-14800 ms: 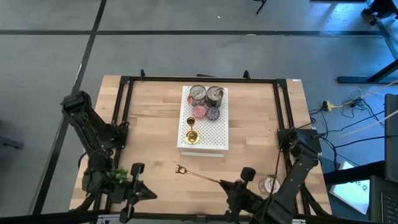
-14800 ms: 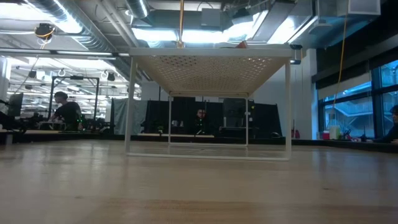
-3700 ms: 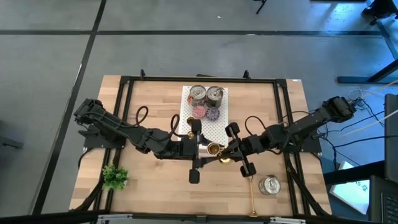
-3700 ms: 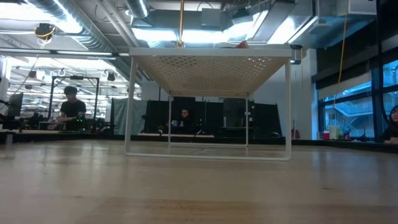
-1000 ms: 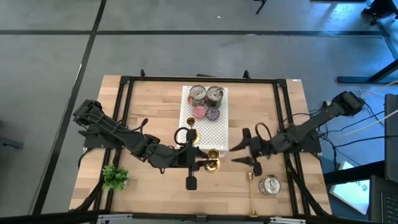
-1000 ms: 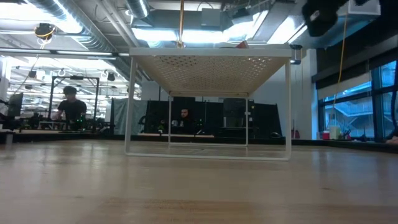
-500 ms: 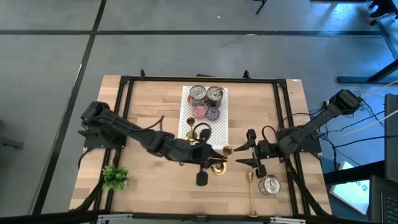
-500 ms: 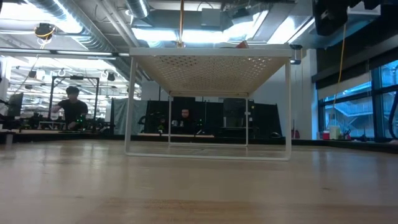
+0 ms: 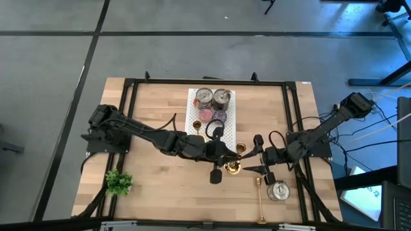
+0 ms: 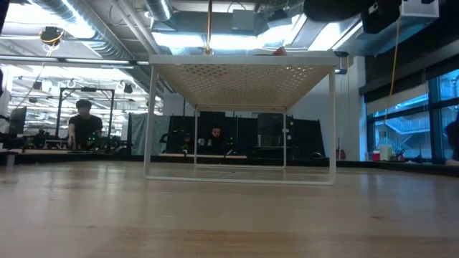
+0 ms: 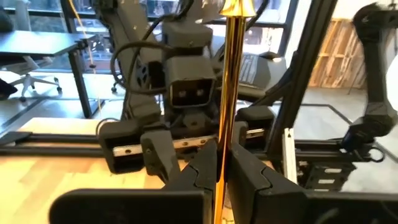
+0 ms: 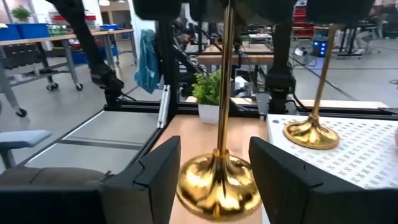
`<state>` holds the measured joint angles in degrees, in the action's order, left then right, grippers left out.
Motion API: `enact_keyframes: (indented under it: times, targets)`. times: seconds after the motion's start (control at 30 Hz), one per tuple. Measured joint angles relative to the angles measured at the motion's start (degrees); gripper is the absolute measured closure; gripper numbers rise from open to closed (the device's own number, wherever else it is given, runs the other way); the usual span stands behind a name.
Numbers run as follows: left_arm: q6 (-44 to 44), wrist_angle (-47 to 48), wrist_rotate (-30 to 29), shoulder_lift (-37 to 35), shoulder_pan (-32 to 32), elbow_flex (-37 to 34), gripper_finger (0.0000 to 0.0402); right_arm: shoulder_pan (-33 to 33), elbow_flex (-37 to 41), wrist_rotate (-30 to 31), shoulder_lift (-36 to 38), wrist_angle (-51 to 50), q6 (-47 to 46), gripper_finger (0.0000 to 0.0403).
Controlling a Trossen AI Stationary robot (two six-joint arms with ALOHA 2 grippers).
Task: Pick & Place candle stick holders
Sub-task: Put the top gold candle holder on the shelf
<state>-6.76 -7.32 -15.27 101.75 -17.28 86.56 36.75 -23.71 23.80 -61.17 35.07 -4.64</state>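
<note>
My left gripper (image 9: 225, 160) is shut on a gold candle stick holder (image 9: 234, 165) just off the near right corner of the white perforated shelf (image 9: 226, 138). My right gripper (image 9: 249, 160) is open and faces it from the right. Its two fingers are open toward the holder's stem, above its round base (image 12: 217, 183); I cannot tell whether they touch it. A second gold holder (image 12: 311, 129) stands on its base on the shelf. A third (image 9: 260, 199) lies on its side on the table near the front edge. My left gripper pinches the holder's thin stem (image 11: 221, 163) between its two fingers, well above the flared base. The fingers come level from the table's left side and lie across the stem. The holder stands about upright, its base (image 12: 217, 183) down and its cup end (image 11: 235, 7) up.
Two silver tins (image 9: 213, 97) and small pink and purple discs (image 9: 212, 115) sit on the far half of the shelf. Another silver tin (image 9: 279, 190) stands on the table at the near right. A small green plant (image 9: 119, 182) is at the near left.
My left gripper has carried the gold holder toward the table's right edge, from the shelf's near edge to just in front of my right gripper. The holder has stayed upright in the hold.
</note>
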Motion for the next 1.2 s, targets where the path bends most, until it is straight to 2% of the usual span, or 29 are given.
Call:
enact_keyframes:
  times: [0.13, 0.4, 0.63, 1.03, 1.2]
  targets:
    - [-0.49, -2.18, 2.33, 1.31, 0.75, 0.0, 0.0389, -0.02, 0.01, 0.43, 0.0, -0.38, 0.1, 0.0208]
    - [0.52, -3.39, 2.14, 1.87, 1.33, 0.0, 0.0389, -0.07, -0.01, 0.18, 0.0, -1.04, 0.61, 0.0208]
    - [0.5, -4.85, 2.25, 2.75, 1.94, 0.04, 0.0389, -1.69, -0.01, 4.1, -0.2, -0.55, -0.81, 0.0208]
    - [0.47, -5.4, 2.18, 3.42, 2.4, 0.04, 0.0389, -3.85, -0.04, 1.68, -4.44, 2.15, -1.42, 0.0208]
    - [0.57, -5.35, 1.9, 3.42, 2.4, 0.04, 0.0389, -4.61, -0.04, 1.59, -4.81, 2.6, -3.36, 0.0233]
